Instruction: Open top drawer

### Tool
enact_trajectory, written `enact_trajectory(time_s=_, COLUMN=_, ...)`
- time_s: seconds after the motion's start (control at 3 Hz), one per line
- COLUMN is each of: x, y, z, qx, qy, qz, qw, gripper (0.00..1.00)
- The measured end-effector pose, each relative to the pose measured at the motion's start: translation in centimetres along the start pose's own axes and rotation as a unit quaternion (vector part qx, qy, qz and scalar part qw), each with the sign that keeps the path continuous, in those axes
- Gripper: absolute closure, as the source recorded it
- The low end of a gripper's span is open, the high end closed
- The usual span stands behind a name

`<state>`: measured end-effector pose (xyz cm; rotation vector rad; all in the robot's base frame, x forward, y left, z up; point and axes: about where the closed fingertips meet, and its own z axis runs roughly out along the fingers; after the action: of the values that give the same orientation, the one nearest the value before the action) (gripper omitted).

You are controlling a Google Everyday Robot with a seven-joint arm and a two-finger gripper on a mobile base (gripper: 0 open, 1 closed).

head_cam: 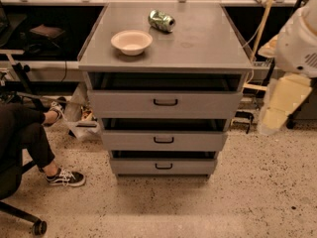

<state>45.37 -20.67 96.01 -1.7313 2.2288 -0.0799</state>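
Observation:
The top drawer (198, 104) is the widest grey front of the cabinet, with a small black bar handle (165, 102) at its centre and a dark gap above it. Two narrower grey drawers (198, 141) sit below it. My arm comes in at the right edge, white above and cream below. The gripper (281, 110) hangs beside the cabinet's right side, at about the height of the top drawer. It is well apart from the handle and touches nothing.
A beige bowl (132, 41) and a crushed green can (161, 20) lie on the cabinet top (198, 43). A seated person's legs and sneakers (64, 177) are at the left, by an office chair wheel (38, 227). The floor is speckled.

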Motion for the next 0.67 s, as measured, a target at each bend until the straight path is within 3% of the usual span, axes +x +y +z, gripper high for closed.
enact_trajectory(time_s=0.33, x=-2.2, y=-1.9, z=5.7, qx=-0.015, qy=-0.002, qz=0.013, qw=0.9998, gripper=0.00)
enact_trajectory(time_s=0.67, x=-4.0, y=-3.8, z=12.5, qx=-0.010, qy=0.012, qz=0.053, qw=0.9985, gripper=0.00)
